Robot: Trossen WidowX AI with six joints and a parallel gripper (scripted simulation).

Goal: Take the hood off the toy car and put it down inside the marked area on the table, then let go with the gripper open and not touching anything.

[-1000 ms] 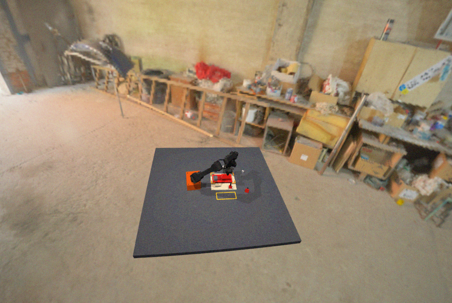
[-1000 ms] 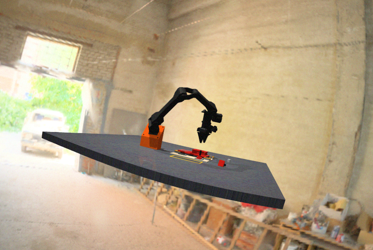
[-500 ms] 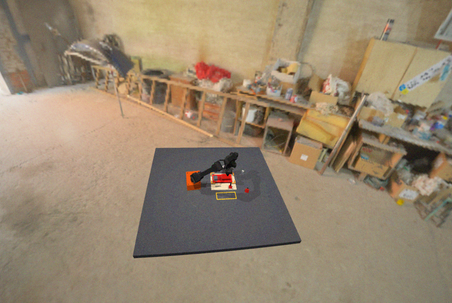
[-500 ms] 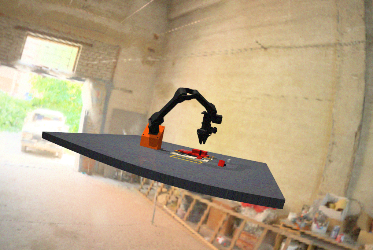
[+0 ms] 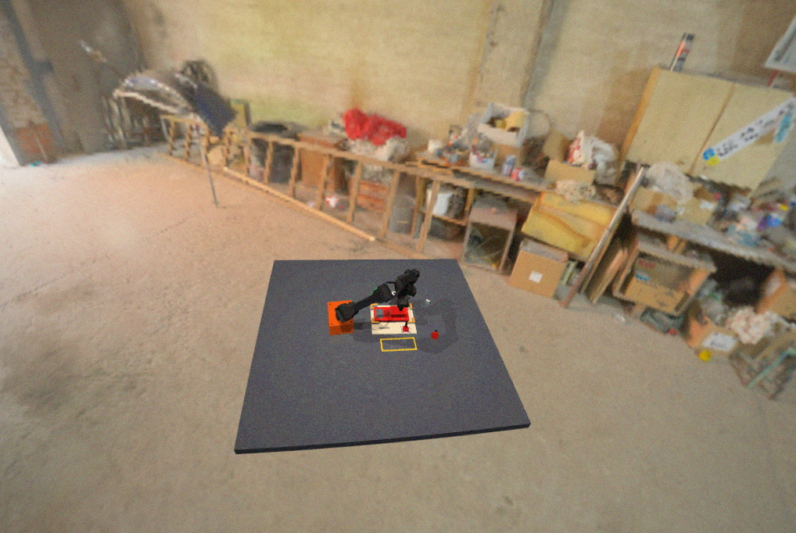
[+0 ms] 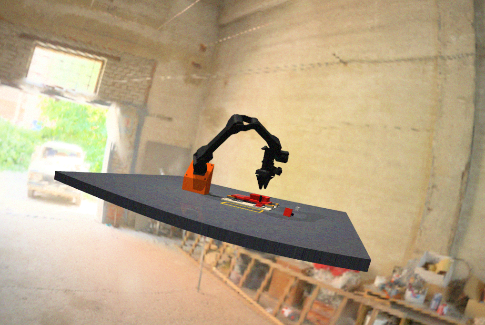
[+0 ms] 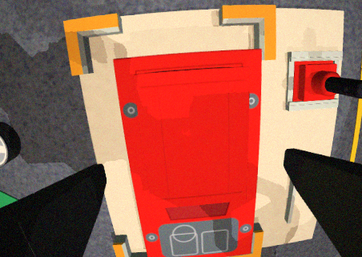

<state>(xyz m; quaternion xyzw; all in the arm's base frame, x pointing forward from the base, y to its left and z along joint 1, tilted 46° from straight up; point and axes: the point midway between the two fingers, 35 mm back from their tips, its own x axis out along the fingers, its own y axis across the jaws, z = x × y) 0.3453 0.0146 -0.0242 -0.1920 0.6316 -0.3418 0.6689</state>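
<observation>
The red toy car lies flat on a cream board with orange corner brackets. Its hood is part of the red top; I cannot make out the seam. My gripper is open and empty. It points straight down a short way above the car, with one black finger on each side of the car in the wrist view. The marked area, a yellow rectangle, lies on the table just in front of the board; one of its lines shows in the wrist view.
A red socket with a black peg sits in the board beside the car. A small red block and a small white piece lie on the dark table. The arm's orange base stands left of the board.
</observation>
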